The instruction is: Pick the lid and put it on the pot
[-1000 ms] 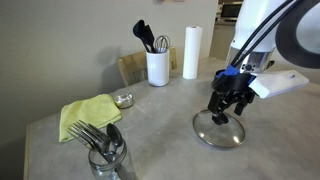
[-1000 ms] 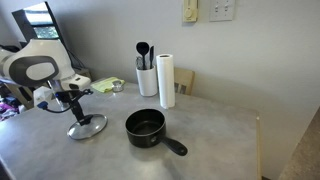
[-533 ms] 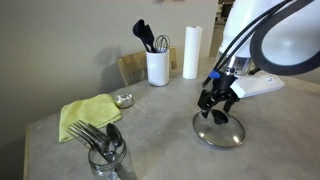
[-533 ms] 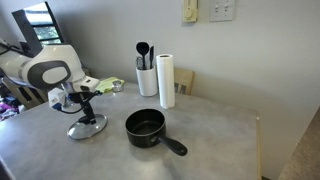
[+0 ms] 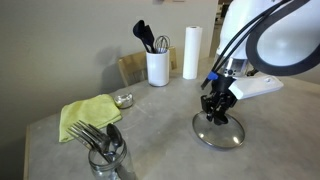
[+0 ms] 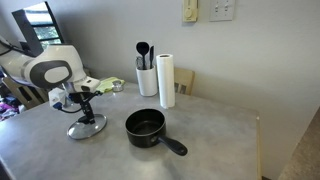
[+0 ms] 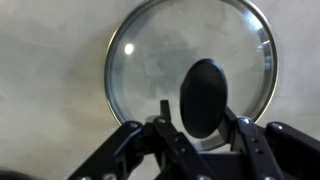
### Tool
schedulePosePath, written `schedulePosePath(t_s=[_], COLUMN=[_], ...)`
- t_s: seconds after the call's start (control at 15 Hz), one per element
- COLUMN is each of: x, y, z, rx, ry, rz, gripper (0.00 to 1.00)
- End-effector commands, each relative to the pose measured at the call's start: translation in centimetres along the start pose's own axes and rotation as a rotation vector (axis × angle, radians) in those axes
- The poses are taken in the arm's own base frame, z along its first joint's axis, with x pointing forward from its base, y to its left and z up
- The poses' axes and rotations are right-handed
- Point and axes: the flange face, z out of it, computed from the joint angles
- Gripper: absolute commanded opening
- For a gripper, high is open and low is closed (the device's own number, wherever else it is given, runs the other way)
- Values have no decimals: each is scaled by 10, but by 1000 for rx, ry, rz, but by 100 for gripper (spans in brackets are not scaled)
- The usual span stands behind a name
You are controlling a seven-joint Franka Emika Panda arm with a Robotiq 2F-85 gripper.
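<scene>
The lid (image 5: 226,136) lies flat on the grey table, a round glass disc with a metal rim and a dark knob (image 7: 203,95). My gripper (image 5: 217,113) stands straight above it, its fingers drawn in on either side of the knob. In the wrist view the gripper (image 7: 197,112) brackets the knob, with the glass (image 7: 150,55) spread out beyond it. The same gripper (image 6: 85,112) sits low over the lid (image 6: 87,128) in an exterior view. The pot (image 6: 145,126), black with a long handle (image 6: 176,147), rests uncovered on the table to one side of the lid.
A white utensil holder (image 5: 157,67) and a paper towel roll (image 5: 191,52) stand at the back by the wall. A yellow cloth (image 5: 88,115), a small bowl (image 5: 123,99) and a glass of forks (image 5: 105,155) occupy the far side from the lid.
The arm came down over the lid and stopped. Since half a second ago the fingers have drawn in around the knob; the lid has not moved.
</scene>
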Motion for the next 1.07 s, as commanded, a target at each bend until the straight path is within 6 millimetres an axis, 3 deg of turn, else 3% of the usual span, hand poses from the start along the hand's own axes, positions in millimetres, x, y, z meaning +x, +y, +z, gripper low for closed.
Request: schedulePosePath(t_s=[0.0,0.07,0.4,0.8,1.0], x=[-7,-8,-6,7,22], y=[6,8,11,8,21], z=[-6,-8,-25,-81,-113], rx=[-27,-41,-67,-39,-16], ry=[-43,-52,-61,18,33], rz=[0,1,-47,-257,-427], gripper=[17,12,12,12,12])
